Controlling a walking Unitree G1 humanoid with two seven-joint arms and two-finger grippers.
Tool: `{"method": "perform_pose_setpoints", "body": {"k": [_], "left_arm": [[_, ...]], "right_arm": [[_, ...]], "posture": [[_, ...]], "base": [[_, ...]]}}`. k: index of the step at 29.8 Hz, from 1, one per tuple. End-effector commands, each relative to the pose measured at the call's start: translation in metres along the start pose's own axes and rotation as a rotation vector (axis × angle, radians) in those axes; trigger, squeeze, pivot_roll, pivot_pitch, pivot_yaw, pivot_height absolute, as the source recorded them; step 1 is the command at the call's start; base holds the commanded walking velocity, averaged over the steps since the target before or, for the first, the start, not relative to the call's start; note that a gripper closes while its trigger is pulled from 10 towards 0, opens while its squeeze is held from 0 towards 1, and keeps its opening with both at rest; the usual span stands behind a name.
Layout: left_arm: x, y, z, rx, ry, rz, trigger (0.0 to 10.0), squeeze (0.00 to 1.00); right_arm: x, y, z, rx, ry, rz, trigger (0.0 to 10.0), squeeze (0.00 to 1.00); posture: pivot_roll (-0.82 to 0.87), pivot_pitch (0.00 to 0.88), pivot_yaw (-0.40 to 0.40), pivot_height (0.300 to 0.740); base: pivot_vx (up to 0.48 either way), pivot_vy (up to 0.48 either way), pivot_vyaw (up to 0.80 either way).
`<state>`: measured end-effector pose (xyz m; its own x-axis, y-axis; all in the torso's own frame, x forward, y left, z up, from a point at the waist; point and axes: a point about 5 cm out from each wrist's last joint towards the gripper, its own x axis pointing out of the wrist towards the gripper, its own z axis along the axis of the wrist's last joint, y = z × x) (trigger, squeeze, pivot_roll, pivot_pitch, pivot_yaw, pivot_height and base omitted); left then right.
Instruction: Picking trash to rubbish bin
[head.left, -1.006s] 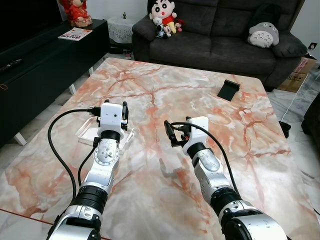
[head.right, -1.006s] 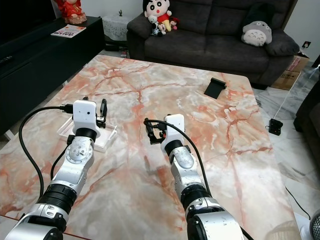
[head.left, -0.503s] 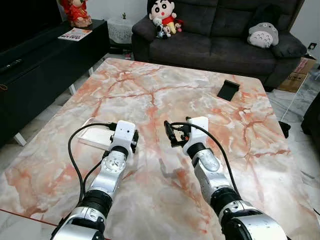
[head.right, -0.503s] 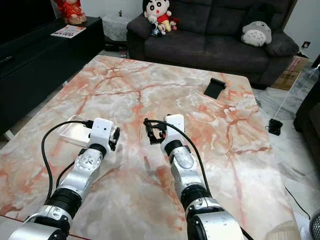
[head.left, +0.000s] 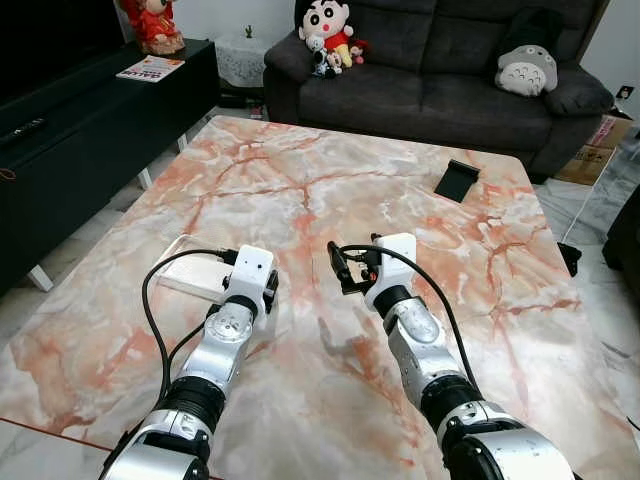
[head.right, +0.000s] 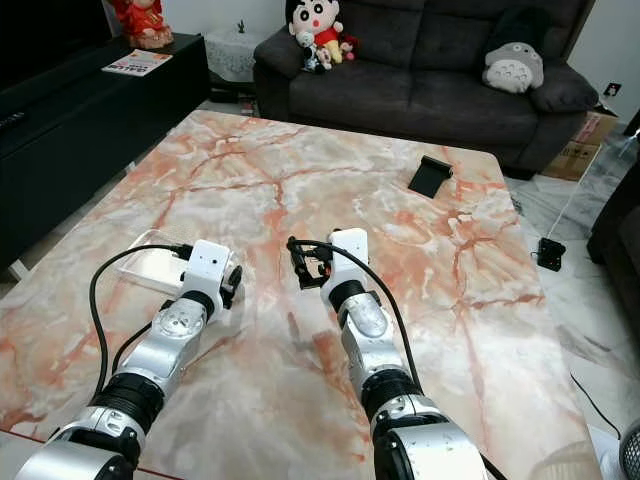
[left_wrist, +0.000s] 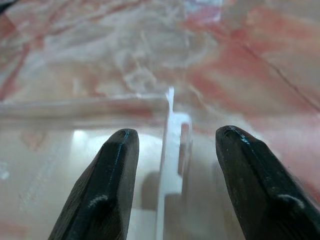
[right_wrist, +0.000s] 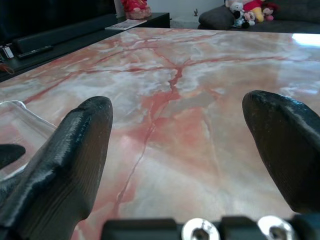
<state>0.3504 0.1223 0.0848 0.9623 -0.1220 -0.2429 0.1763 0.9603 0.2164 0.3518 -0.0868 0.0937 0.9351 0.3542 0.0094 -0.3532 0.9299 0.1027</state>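
Fingers (left_wrist: 110, 190) of the left gripper (left_wrist: 172, 145), long, black, matte plastic, spread apart, straddling the thin rim of the clear rectangular plastic tray (head.left: 190, 272); not clamped on it. Tray is shallow, see-through, glossy, lying flat near the table's left edge; contents cannot be made out, looks bare through the walls. Right gripper (head.left: 352, 268) hovers over the table centre, fingers also wide apart, holding nothing, a black cable looping from its white wrist block. Both arms silver, ribbed joints. Glossy marble table (head.left: 400, 200), white with pink-orange veins, rectangular, reflective. Small black rectangular object (head.left: 457, 180) lies flat near the far right corner, well apart from both grippers. Dark grey fabric sofa (head.left: 440, 70) beyond the table, with plush toys (head.left: 328, 35) and a grey round plush (head.left: 527, 68) on it. Black low cabinet (head.left: 80, 130) at left, magazine (head.left: 150, 68) on top.
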Motion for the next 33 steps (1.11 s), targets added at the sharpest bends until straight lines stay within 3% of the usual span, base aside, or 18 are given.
{"method": "perform_pose_setpoints", "body": {"k": [1, 7, 8, 13, 14, 33], "left_arm": [[0.002, -0.005, -0.002, 0.005, 0.035, -0.028, 10.0, 0.00], [0.001, -0.006, -0.011, -0.003, 0.116, -0.028, 10.0, 0.00], [0.001, -0.006, -0.012, -0.002, 0.124, -0.027, 5.1, 0.00], [0.001, -0.005, -0.013, -0.003, 0.136, -0.026, 5.1, 0.00], [0.001, -0.006, -0.014, -0.002, 0.138, -0.031, 0.0, 0.00], [0.000, -0.011, -0.016, -0.009, 0.151, -0.066, 0.0, 0.00]], "right_arm": [[0.002, -0.001, 0.003, 0.002, -0.004, -0.003, 10.0, 0.00], [0.002, -0.001, 0.003, 0.002, -0.005, -0.004, 10.0, 0.00], [0.002, -0.001, 0.003, 0.002, -0.005, -0.004, 10.0, 0.00], [0.002, -0.001, 0.003, 0.001, -0.004, -0.004, 10.0, 0.00], [0.002, -0.001, 0.003, 0.001, -0.003, -0.003, 10.0, 0.00], [0.001, -0.001, 0.001, 0.001, 0.002, -0.001, 10.0, 0.00]], "posture": [[0.07, 0.000, -0.083, 0.740], [0.07, 0.000, -0.083, 0.740], [0.07, 0.000, -0.083, 0.740], [0.07, 0.000, -0.083, 0.740], [0.07, 0.000, -0.083, 0.740], [0.07, 0.000, -0.082, 0.740]], "base": [[0.000, 0.000, 0.00], [0.000, 0.000, 0.00], [0.000, 0.000, 0.00], [0.000, 0.000, 0.00], [0.000, 0.000, 0.00], [0.000, 0.000, 0.00]]}}
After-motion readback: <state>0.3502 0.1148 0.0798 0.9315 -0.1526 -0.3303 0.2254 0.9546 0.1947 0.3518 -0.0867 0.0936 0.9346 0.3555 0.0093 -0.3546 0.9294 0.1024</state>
